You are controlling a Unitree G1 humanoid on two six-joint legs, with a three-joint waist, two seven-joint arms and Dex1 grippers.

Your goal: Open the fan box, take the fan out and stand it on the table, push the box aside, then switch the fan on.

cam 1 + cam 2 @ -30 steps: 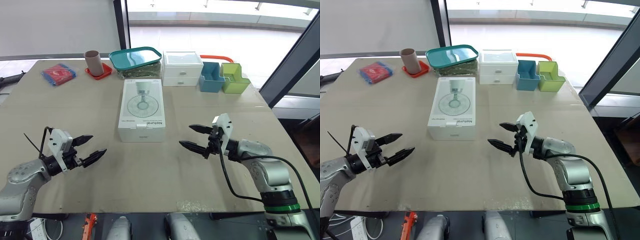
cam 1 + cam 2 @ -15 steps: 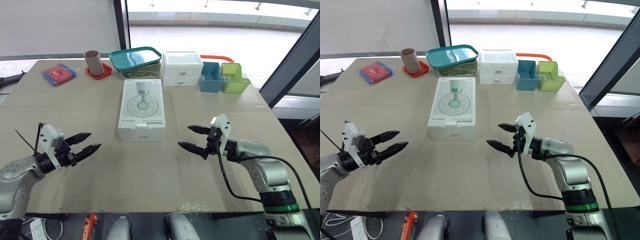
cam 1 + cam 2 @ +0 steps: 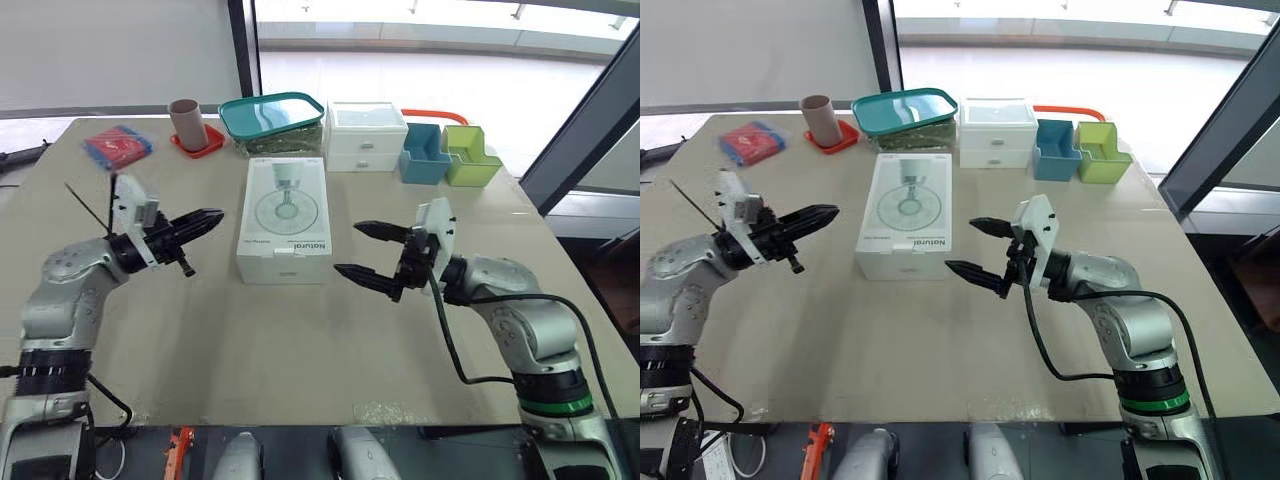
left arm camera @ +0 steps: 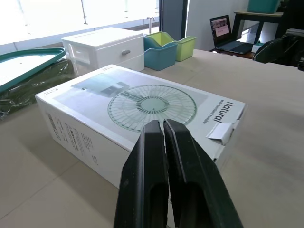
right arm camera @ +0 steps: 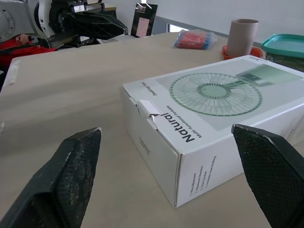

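Note:
The white fan box (image 3: 285,220) lies flat and closed on the table, with a fan picture on its lid. My left gripper (image 3: 212,217) is shut with nothing in it, and it points at the box's left side from a short gap away. In the left wrist view its fingers (image 4: 156,156) are pressed together in front of the box (image 4: 109,118). My right gripper (image 3: 347,248) stands open just off the box's near right corner, not touching it. The right wrist view has the box's near end with its small tab (image 5: 148,108) between the spread fingers (image 5: 78,161).
Along the far edge stand a red packet (image 3: 117,147), a pink cup (image 3: 187,124) on a red coaster, a teal-lidded container (image 3: 272,118), a white drawer unit (image 3: 365,135), a blue bin (image 3: 423,153) and a green bin (image 3: 468,155). Bare tabletop lies around the box.
My left gripper has shut, and it has risen and moved up to the box's left side. My right gripper, still open, has moved left to the box's near right corner.

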